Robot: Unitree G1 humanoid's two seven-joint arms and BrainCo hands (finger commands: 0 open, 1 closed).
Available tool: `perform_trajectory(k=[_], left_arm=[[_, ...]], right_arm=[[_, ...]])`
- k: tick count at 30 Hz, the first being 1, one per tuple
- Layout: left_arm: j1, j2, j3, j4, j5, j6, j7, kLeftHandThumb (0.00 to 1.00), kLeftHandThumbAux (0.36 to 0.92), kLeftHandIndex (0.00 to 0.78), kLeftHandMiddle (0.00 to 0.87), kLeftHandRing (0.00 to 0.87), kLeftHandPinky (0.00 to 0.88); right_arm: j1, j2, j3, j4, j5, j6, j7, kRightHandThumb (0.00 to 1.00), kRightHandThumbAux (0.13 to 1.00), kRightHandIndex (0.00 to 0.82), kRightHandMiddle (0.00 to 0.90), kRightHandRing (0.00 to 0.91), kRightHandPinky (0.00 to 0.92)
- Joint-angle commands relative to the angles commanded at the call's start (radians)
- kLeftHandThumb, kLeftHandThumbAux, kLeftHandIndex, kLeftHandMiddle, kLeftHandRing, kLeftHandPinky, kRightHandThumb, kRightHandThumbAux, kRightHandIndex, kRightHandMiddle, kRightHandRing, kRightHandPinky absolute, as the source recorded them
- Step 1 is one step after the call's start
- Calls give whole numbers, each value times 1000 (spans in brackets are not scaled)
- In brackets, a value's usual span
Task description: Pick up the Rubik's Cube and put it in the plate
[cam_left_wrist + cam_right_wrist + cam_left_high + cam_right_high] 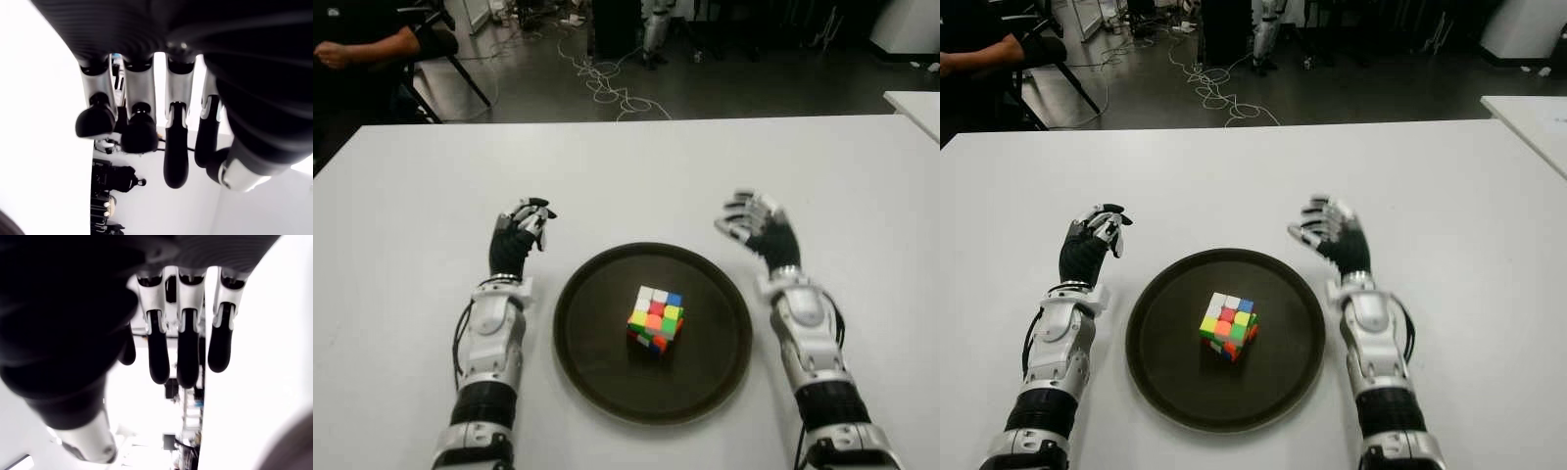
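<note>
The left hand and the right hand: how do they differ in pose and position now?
The left hand shows left of the plate, fingers curled more; the right hand shows right of it, fingers looser and more spread. Both are empty and flank the plate, where the Rubik's Cube already sits.

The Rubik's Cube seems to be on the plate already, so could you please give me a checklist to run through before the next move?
1. Rubik's Cube inside the plate rim: ok.
2. Cube free of both hands: ok.
3. Left robot hand beside the plate's left edge, holding nothing: ok.
4. Right robot hand beside the plate's right edge, fingers relaxed, empty: ok.
5. Cube sitting flat: ok.
6. White table beyond the plate bare: ok.
</note>
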Motion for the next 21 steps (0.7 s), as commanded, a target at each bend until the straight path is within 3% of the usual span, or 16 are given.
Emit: perform_trajectory(k=[3,9,21], left_arm=[[2,0,-1,-3,0,-1,-4,857,660,422,532,789,804],[6,-1,-5,-10,1,-4,-4,857,660,423,532,787,805],[9,-5,-1,-19,-12,6,-7,857,661,422,533,794,809]], right_arm=[[-12,-14,6,66,-45,-101,-27,113,834,283,381,400,419],[-38,-37,1,167,-80,-188,-49,107,829,274,371,393,420],[-57,-51,11,206,-103,-182,-61,62,791,243,342,369,405]])
